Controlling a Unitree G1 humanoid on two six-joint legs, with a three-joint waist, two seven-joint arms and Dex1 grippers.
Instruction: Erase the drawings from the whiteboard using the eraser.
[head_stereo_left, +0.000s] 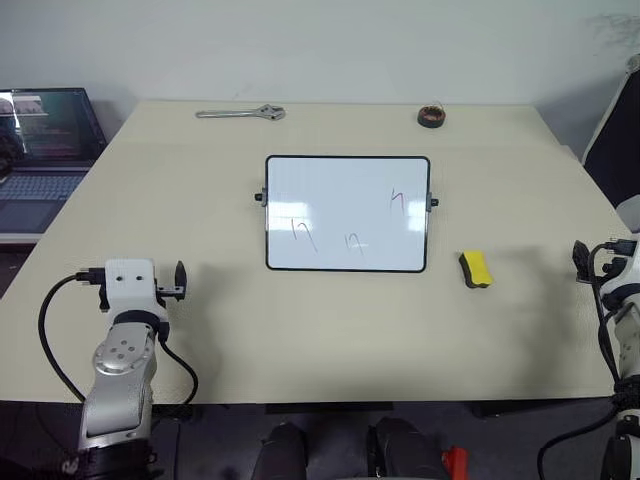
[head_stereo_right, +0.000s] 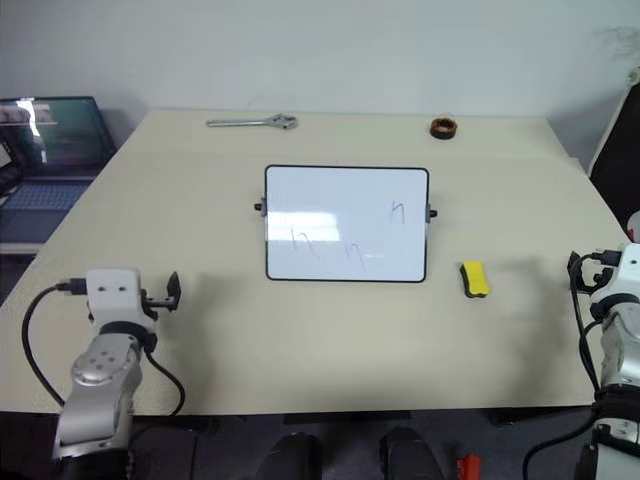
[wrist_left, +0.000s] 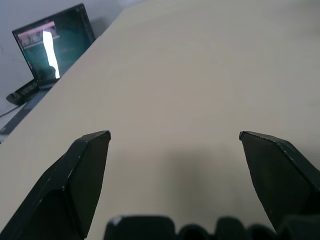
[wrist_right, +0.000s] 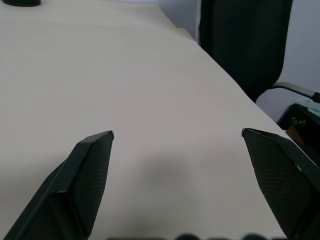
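Left eye view gives me the layout I need: the whiteboard (head_stereo_left: 347, 213) lies flat at the middle of the table (head_stereo_left: 300, 330), with the three drawings (head_stereo_left: 355, 242) unwiped on its face, two low toward my side and one higher at its right. The eraser (head_stereo_left: 476, 268) sits on the bare table just off the board's near right corner, its long axis running roughly away from me, yellow side up.

My right gripper (wrist_right: 177, 137) hovers at the table's right edge, fingers spread wide with nothing between them. The eraser lies to its left, with open tabletop between them.

My left gripper (wrist_left: 174, 136) is likewise spread and empty, low over the near left of the table, with the board between it and the eraser. I judge the right arm the nearer one, so the pickup should fall to it, reaching inward to the left.
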